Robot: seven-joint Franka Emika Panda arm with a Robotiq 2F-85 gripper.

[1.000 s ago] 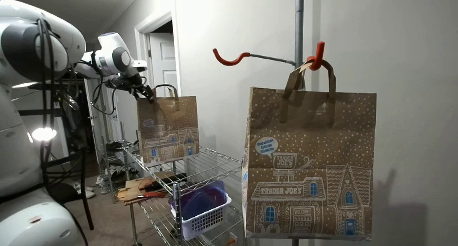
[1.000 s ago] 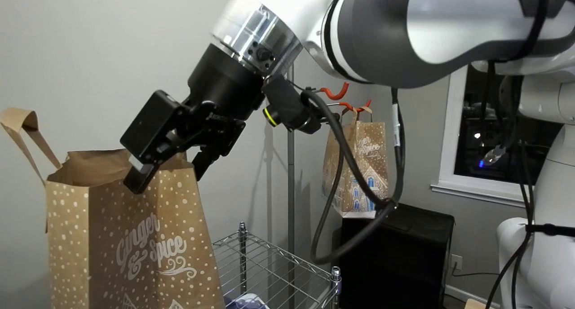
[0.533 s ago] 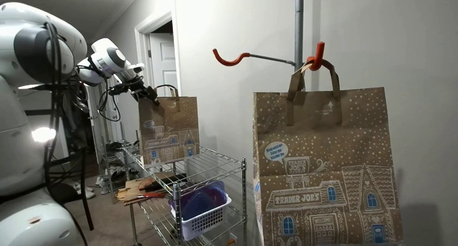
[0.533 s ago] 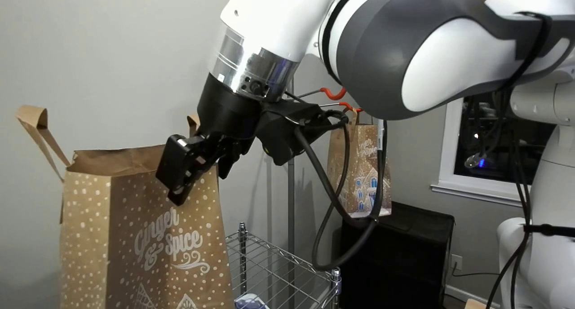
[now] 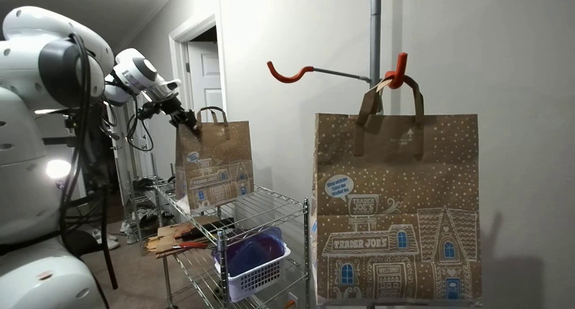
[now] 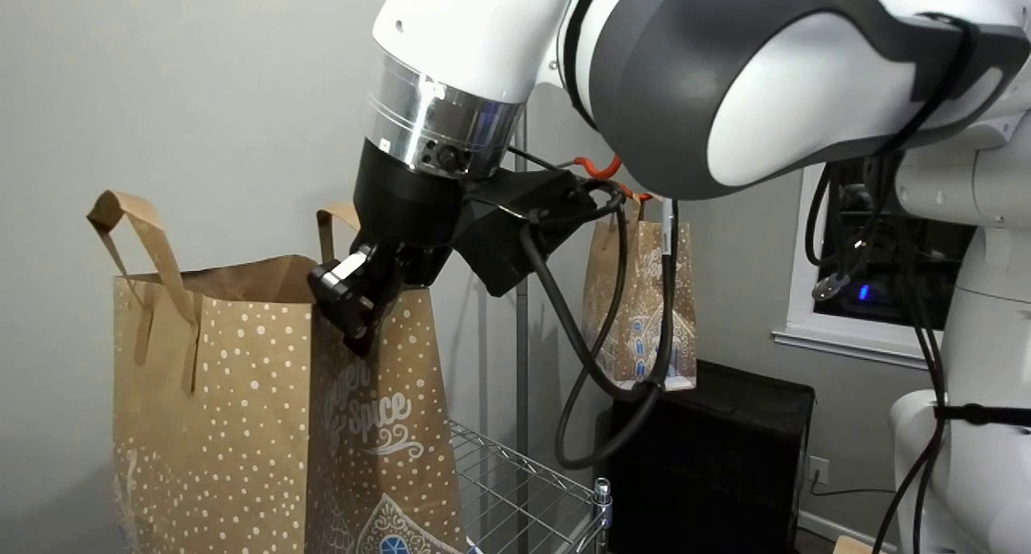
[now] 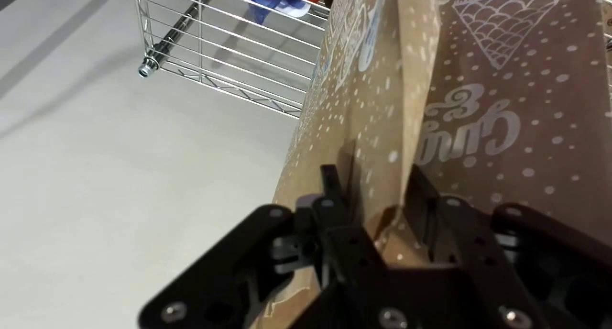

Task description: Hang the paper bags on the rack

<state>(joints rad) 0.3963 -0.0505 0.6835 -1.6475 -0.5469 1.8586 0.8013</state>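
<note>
Wire shelving (image 5: 266, 210) below, the half-spread end effector (image 7: 374, 180) straddles a fold of one paper bag (image 5: 216, 164), seemingly ungripped; squeezing could tear it.

paper bags (image 5: 397, 174): matt brown paper, visibly creased. rack pole (image 5: 375, 35): smooth grey metal. hooks (image 5: 401, 71): smooth red coating. wire shelving (image 5: 307, 237): shiny metal. basket (image 5: 260, 276): plastic, as it looks. arm (image 6: 475, 31): glossy white shell, polished metal collar (image 6: 443, 115). gripper (image 7: 373, 171): black, low sheen.

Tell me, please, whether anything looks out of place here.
One mild oddity: in the wrist view, the tool straddles a fold in the side of the unhung paper bag rather than a handle, where one usually lifts, though that may leave it free for hanging.
</note>
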